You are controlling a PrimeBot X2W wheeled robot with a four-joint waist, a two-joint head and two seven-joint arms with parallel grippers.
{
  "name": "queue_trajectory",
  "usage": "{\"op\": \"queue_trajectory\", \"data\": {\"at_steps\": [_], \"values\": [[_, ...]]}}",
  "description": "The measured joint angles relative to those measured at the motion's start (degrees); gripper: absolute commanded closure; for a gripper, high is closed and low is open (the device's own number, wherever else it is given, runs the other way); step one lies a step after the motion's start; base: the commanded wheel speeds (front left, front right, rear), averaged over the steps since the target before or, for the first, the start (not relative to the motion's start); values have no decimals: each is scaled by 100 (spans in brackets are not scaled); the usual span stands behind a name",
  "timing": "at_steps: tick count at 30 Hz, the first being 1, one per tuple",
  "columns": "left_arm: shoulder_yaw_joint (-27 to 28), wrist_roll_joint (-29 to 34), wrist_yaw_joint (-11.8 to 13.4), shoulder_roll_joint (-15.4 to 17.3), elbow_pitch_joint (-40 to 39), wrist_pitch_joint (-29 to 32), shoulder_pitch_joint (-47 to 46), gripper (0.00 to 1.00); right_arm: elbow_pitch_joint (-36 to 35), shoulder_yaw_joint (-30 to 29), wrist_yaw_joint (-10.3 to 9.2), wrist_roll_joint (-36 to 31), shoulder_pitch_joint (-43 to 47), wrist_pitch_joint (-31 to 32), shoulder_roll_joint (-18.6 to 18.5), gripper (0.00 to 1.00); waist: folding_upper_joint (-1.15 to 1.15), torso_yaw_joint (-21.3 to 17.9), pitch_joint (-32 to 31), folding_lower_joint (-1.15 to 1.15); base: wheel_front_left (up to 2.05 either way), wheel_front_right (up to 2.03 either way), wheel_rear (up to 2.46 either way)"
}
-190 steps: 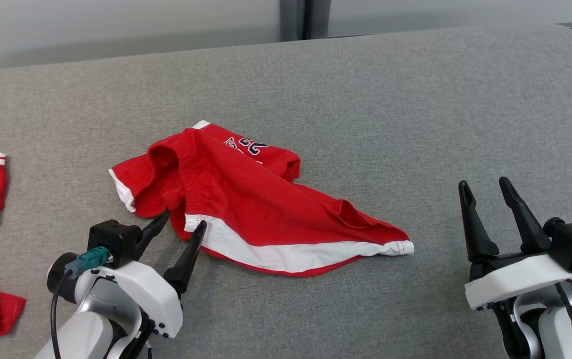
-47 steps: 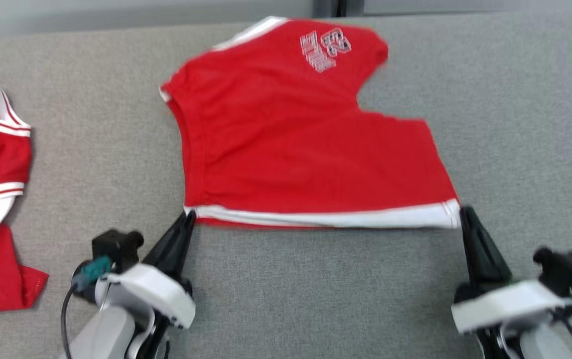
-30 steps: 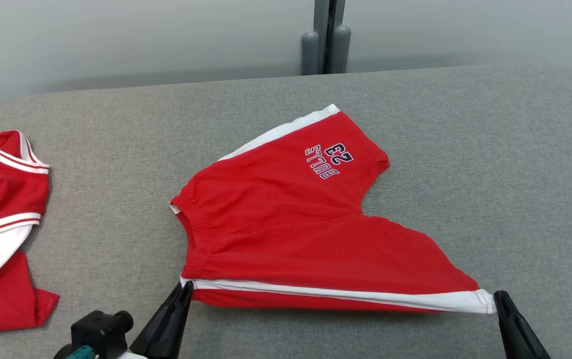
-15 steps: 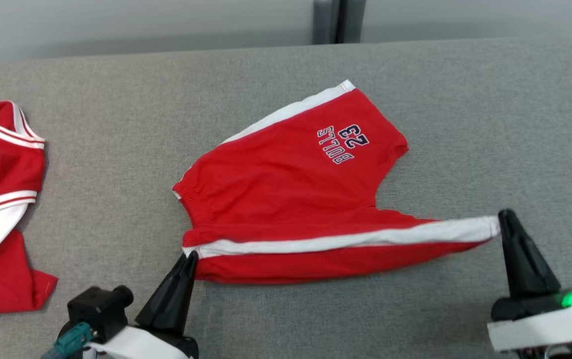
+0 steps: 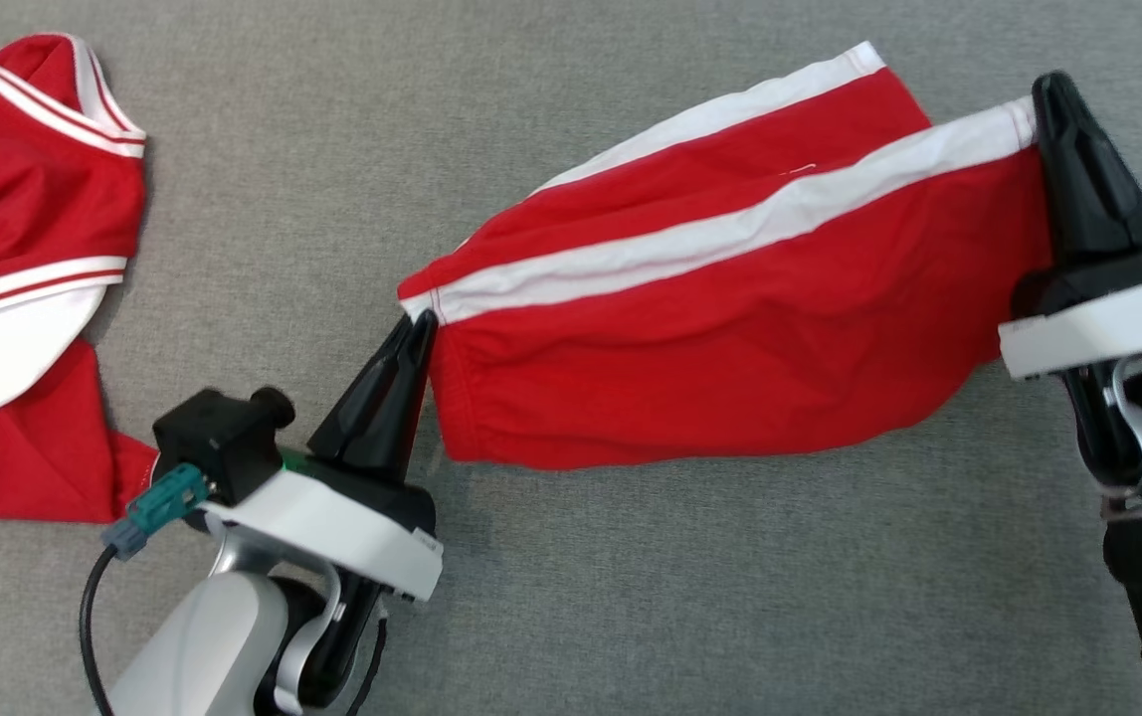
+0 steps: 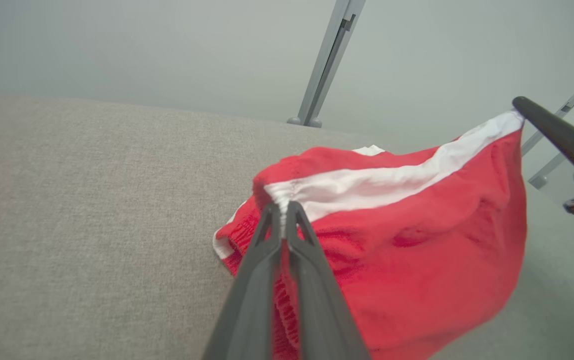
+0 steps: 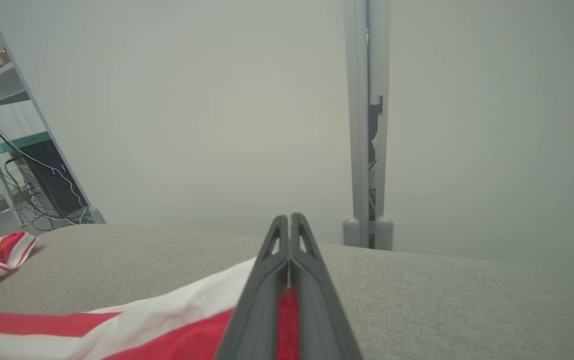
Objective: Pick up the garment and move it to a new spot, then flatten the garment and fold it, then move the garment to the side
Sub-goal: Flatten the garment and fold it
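The garment is a pair of red shorts (image 5: 710, 328) with white side stripes, held up above the grey padded surface and folded over on itself lengthwise. My left gripper (image 5: 420, 323) is shut on the waistband end of the near stripe, as the left wrist view confirms at the shorts (image 6: 392, 225) and gripper (image 6: 283, 206). My right gripper (image 5: 1046, 91) is shut on the leg-hem end of the same stripe. In the right wrist view the gripper (image 7: 289, 220) pinches red and white cloth (image 7: 177, 320).
Another red and white garment (image 5: 14, 249) lies crumpled at the left of the grey surface (image 5: 690, 597). A pale wall with a grey post (image 7: 367, 125) stands behind the far edge. Cables and a shelf frame (image 7: 27, 170) sit off the far left.
Both grippers have lifted the near stripe edge up and forward, folding the shorts over so the printed number is covered. The head camera has also tilted down.
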Motion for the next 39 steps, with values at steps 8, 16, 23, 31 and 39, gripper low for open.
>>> {"op": "queue_trajectory", "data": {"at_steps": [8,16,23,31,39], "values": [[-56,-64,-279,-370,784,-88,-858,100,1555,560,-1,126,-1405,-327,-153,100,0,326,349,0,0,0,0],[8,-157,-398,-539,1392,-356,-1073,100,2633,814,-1,268,-2089,-572,-188,100,0,366,507,0,0,0,0],[-91,-257,-632,-690,1893,-414,-1211,17,3409,1083,-1,545,-2367,-666,-178,93,0,385,522,0,0,0,0],[-125,-185,-658,-692,2179,-647,-1263,0,3691,1370,-1,747,-2379,-715,-125,0,0,260,378,0,0,0,0],[316,178,-211,-505,1777,-1003,-1024,0,2684,760,-1,29,-1720,-738,-115,0,0,64,110,0,0,0,0]]}}
